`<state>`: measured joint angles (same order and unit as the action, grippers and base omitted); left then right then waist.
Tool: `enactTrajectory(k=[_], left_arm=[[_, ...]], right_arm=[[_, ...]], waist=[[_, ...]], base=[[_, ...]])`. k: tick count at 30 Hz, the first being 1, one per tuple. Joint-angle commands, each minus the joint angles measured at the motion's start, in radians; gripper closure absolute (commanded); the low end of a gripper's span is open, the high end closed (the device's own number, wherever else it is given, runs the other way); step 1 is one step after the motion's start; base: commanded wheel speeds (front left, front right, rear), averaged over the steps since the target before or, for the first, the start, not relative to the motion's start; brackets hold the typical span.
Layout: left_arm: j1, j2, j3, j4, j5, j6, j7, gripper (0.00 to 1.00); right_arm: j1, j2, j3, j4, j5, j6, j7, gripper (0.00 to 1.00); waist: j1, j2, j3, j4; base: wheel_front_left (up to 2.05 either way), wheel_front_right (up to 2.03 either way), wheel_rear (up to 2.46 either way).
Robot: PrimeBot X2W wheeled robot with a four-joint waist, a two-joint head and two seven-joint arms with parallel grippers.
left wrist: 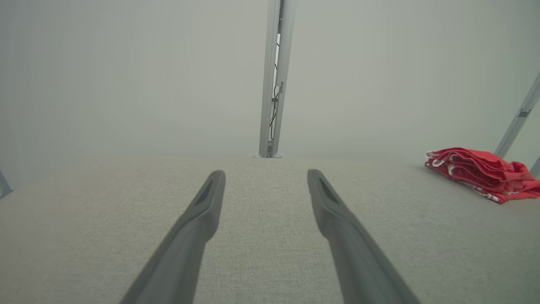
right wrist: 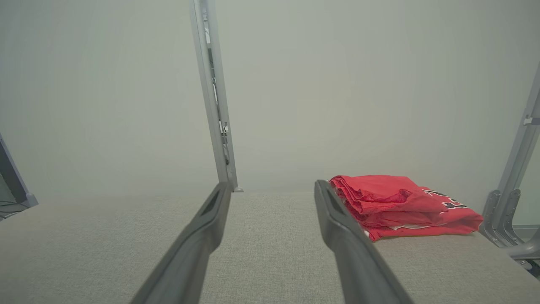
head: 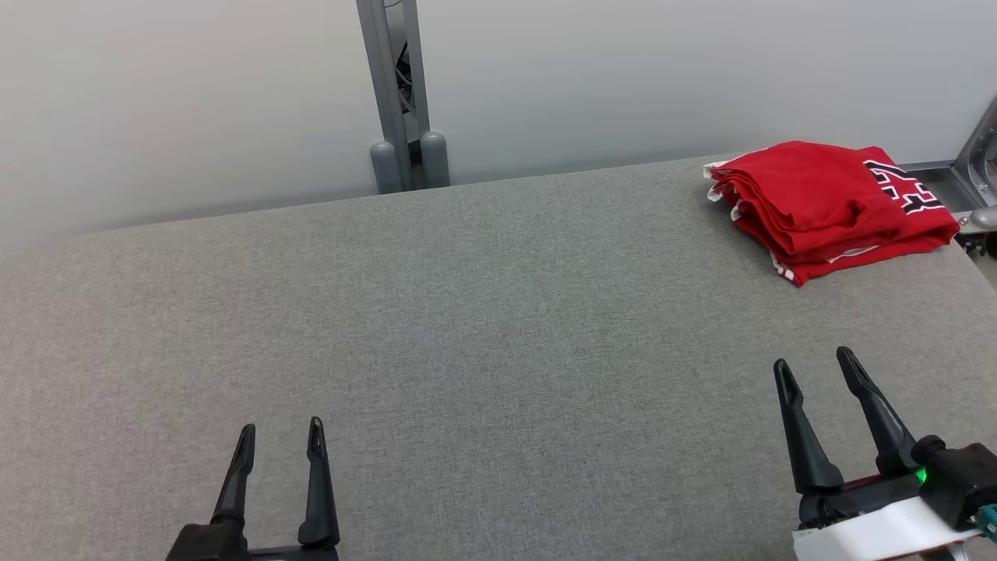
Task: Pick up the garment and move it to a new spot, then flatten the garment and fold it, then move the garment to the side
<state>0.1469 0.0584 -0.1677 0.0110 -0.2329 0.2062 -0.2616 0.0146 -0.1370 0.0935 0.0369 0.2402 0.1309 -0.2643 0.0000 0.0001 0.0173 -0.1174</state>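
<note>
The red jersey [head: 826, 206], seemingly folded, lies ahead and slightly right of the nearer right gripper [head: 813, 360]; it and the left gripper [head: 281, 425] gape wide, empty.

- The left hand [left wrist: 265, 175] has its two long dark fingers spread wide and empty, with the grey fabric-covered desk [left wrist: 84, 236] beneath.
- A folded red garment with white trim [left wrist: 481, 173] lies on it far right, well apart.
</note>
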Motion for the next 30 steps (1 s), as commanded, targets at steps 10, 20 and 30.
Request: enactTrajectory(k=[10, 20, 30], left_arm=[[0.019, -0.005, 0.026, 0.005, 0.019, -0.029, -0.004, 0.00], [0.009, -0.006, 0.010, -0.003, 0.005, -0.012, -0.004, 0.00], [0.016, -0.012, 0.004, 0.028, -0.021, -0.001, 0.011, 1.00]], right_arm=[[0.015, -0.015, 0.006, -0.008, 0.016, 0.000, 0.001, 0.00], [0.008, -0.019, 0.011, -0.011, 0.016, 0.000, 0.001, 0.00], [0.028, 0.004, 0.015, 0.028, 0.048, 0.000, 0.007, 1.00]], waist=[[0.0000, -0.0001, -0.001, 0.032], [0.0000, -0.0001, 0.006, 0.044], [0.0000, -0.0001, 0.011, 0.047]], base=[[0.00, 0.00, 0.00], [0.00, 0.00, 0.00], [0.00, 0.00, 0.00]])
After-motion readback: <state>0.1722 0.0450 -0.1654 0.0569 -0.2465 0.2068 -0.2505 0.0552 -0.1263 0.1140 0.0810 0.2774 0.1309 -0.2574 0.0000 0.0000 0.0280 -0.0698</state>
